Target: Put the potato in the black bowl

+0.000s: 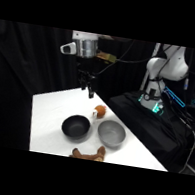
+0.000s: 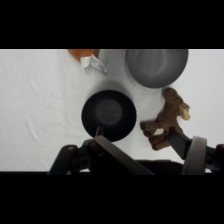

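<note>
The gripper [image 1: 90, 91] hangs above the white table [image 1: 50, 113], clear of everything on it, at the end of a short black linkage under the white wrist block. It is released, as can be told from the wrist view.

Below the gripper and a little toward the camera in the side view sits the black bowl [image 1: 76, 127], round, shallow and matte, with nothing visible inside; in the wrist view the black bowl [image 2: 108, 114] lies just beyond the linkage, near the centre. The potato [image 1: 100, 111], a small roundish orange-brown lump with a pale patch, rests on the table below and to the right of the gripper, near the black bowl's far rim but apart from it. In the wrist view the potato [image 2: 86, 56] is cut by the top edge, farther off than the black bowl.

Just beside the black bowl stands a light grey bowl [image 1: 111, 133], of similar round shape with a smoother sheen; the 2 rims look close together. A brown plush toy [image 1: 90, 154], soft and fuzzy with limbs spread, lies on the table at the near edge, beside both bowls.

The arm reaches over from its base at the upper right, the wrist roughly level and the gripper pointing straight down.
</note>
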Motion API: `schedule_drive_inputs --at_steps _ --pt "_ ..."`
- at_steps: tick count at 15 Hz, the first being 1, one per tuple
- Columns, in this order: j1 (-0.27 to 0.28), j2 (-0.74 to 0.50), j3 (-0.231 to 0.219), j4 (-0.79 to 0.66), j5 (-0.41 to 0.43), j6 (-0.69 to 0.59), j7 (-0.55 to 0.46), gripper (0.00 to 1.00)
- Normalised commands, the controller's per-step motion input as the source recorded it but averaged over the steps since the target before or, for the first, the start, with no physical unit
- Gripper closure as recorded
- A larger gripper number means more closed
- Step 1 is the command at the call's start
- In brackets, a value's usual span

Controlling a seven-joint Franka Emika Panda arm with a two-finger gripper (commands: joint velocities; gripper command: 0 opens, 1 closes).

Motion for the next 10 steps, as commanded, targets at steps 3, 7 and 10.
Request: schedule_drive_inputs --at_steps 3,7,10 --pt "-0.022 -0.02 0.010 -0.02 0.006 0.01 0.00 0.00" --pt "-0.041 -0.18 -0.013 -0.23 -0.022 0.15 0.01 0.00" --pt "-0.049 -0.35 -0.022 -0.46 -0.036 0.28 -0.02 0.00"
